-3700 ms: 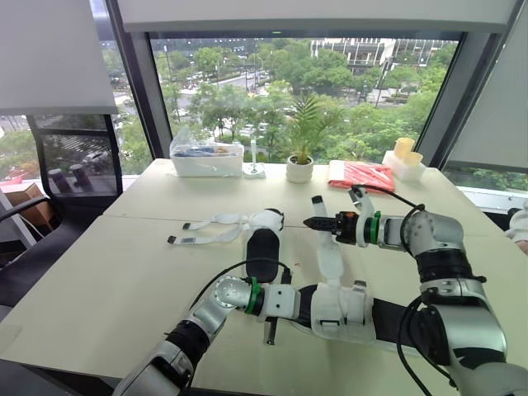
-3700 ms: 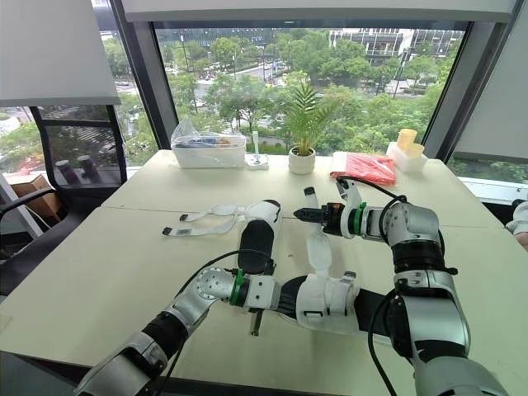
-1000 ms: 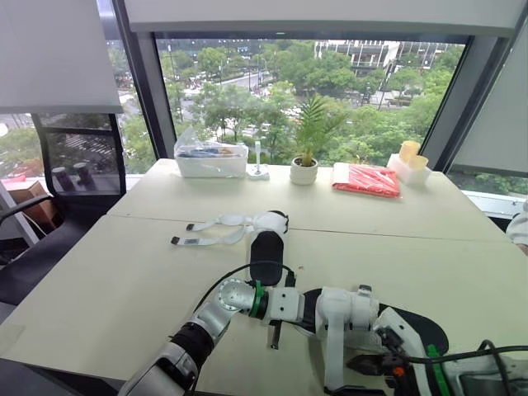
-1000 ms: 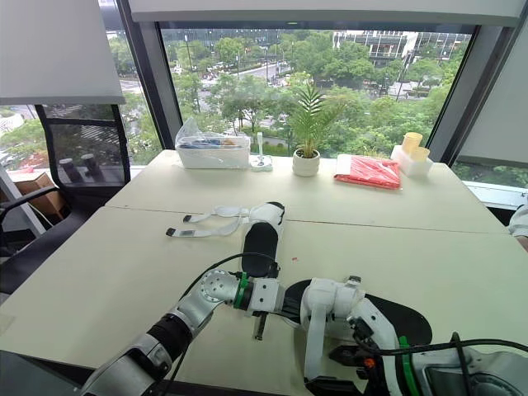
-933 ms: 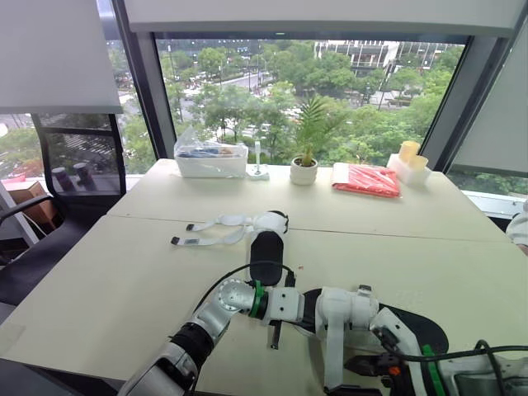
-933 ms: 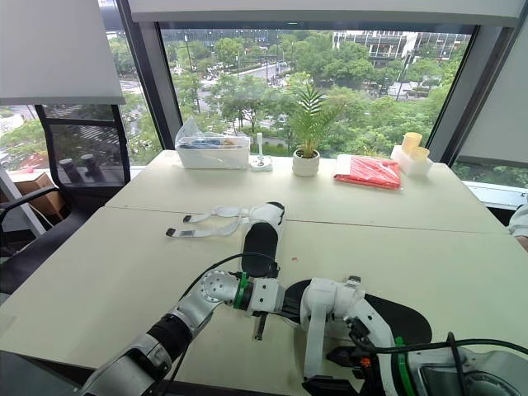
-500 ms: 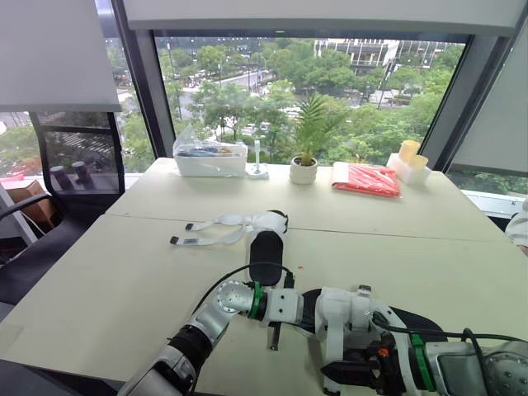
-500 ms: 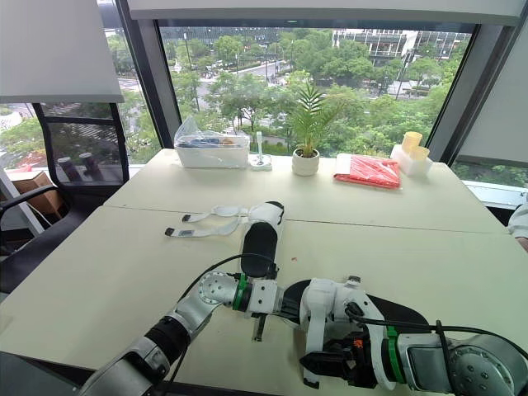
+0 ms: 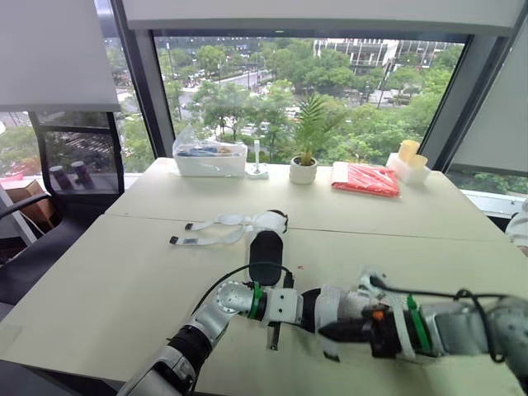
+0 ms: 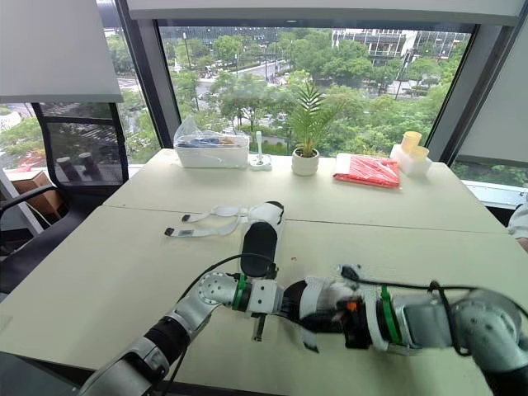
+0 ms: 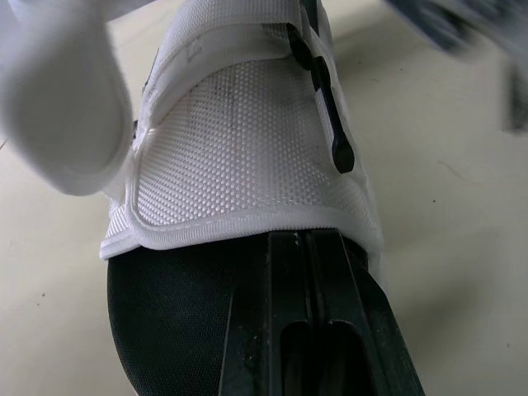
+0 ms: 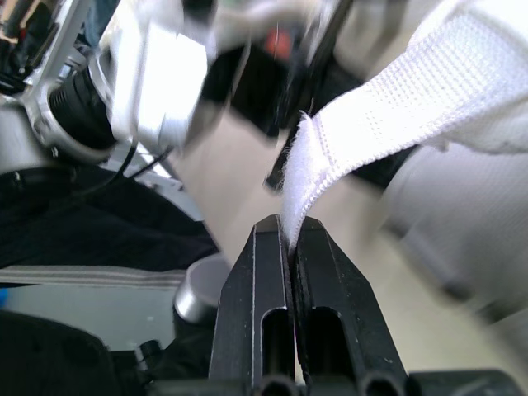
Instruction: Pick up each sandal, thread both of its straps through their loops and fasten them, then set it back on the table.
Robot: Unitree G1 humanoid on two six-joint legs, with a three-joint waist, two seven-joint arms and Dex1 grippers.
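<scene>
One sandal (image 9: 337,299), black-soled with a white mesh upper (image 11: 247,157), is held low over the near table. My left gripper (image 9: 307,307) is shut on the edge of its sole (image 11: 181,313). My right gripper (image 9: 324,332) comes in from the right, in front of that sandal, and is shut on the end of one of its white straps (image 12: 388,115). The right forearm hides the rest of the sandal. The other sandal (image 9: 266,243) lies flat in the middle of the table, with its loose straps (image 9: 206,233) spread out to the left.
Along the window edge of the table (image 9: 124,272) stand a clear plastic box (image 9: 206,159), a small potted plant (image 9: 302,169), a red packet (image 9: 373,179) and yellow containers (image 9: 407,157). An office chair (image 9: 78,165) stands at the far left. A cable (image 9: 247,271) loops over my left wrist.
My right gripper has swung from the table's front edge up and to the left, carrying the strap with it, and the forearm now lies across the sandal. The left gripper has held still.
</scene>
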